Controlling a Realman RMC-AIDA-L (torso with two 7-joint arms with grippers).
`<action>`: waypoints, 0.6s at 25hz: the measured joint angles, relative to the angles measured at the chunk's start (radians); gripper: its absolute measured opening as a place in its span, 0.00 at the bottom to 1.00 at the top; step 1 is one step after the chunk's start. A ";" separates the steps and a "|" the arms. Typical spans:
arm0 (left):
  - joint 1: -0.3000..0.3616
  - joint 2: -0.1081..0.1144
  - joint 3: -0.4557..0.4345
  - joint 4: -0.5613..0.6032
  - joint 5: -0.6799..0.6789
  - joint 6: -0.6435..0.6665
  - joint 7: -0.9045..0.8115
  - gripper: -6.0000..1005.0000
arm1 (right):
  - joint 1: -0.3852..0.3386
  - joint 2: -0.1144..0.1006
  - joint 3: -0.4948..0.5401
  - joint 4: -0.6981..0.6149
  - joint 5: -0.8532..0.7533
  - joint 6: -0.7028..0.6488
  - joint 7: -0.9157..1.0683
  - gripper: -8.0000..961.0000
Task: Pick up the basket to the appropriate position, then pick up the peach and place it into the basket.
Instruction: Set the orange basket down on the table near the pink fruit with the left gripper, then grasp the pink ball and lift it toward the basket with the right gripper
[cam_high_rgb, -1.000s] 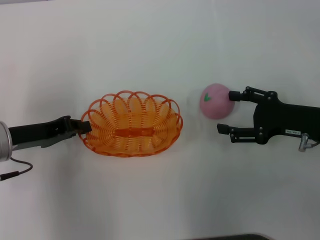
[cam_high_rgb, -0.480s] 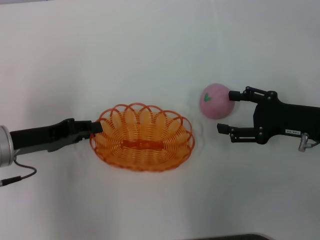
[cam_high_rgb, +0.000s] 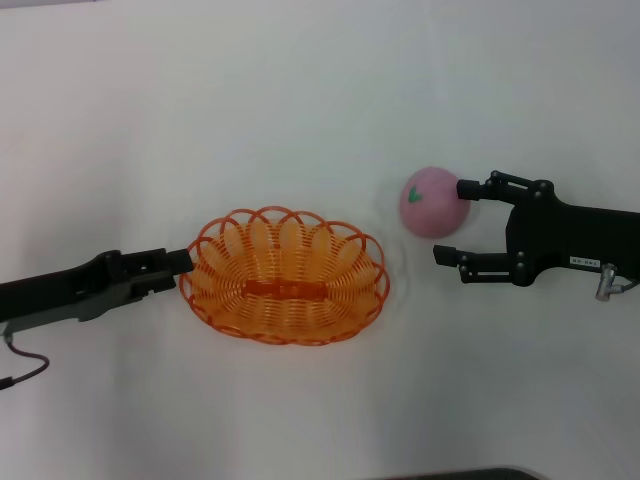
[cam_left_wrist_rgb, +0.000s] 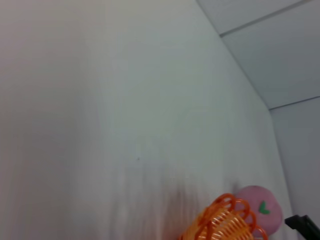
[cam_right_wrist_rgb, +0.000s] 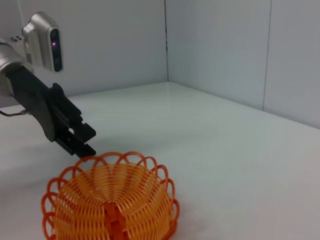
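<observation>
I see the left gripper (cam_high_rgb: 183, 262) at the basket's (cam_high_rgb: 285, 289) near end, its tips level with the scalloped rim. In the right wrist view the left gripper (cam_right_wrist_rgb: 85, 142) shows two fingers with a gap between them, just above the rim of the basket (cam_right_wrist_rgb: 110, 202); I read it as parted and not clamped on the wire, though whether a fingertip touches the rim I cannot tell. The basket sits flat on the white table (cam_high_rgb: 300, 100), directly ahead of the left gripper.

The right gripper (cam_high_rgb: 452, 220) is spread wide. Its farther finger (cam_high_rgb: 470, 188) touches the side of the peach (cam_high_rgb: 434, 201); the nearer finger stands clear of the peach. The peach rests on the table with its green leaf mark facing up, outside the basket and just beyond its far end. The left wrist view shows the peach (cam_left_wrist_rgb: 257, 209) behind the basket (cam_left_wrist_rgb: 225, 222) rim.

A small white label (cam_high_rgb: 584, 262) sits on the right gripper's body; I cannot read its writing.
</observation>
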 joint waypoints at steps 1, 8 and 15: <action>-0.002 0.001 -0.018 -0.012 -0.002 0.009 0.017 0.48 | 0.000 0.000 0.000 0.000 0.000 0.000 0.000 0.97; -0.012 0.007 -0.170 -0.036 -0.023 0.046 0.222 0.49 | 0.004 0.003 0.002 0.002 0.019 0.002 0.000 0.97; -0.013 0.008 -0.275 -0.049 -0.116 0.076 0.584 0.51 | -0.002 0.003 0.004 0.027 0.100 0.009 -0.001 0.97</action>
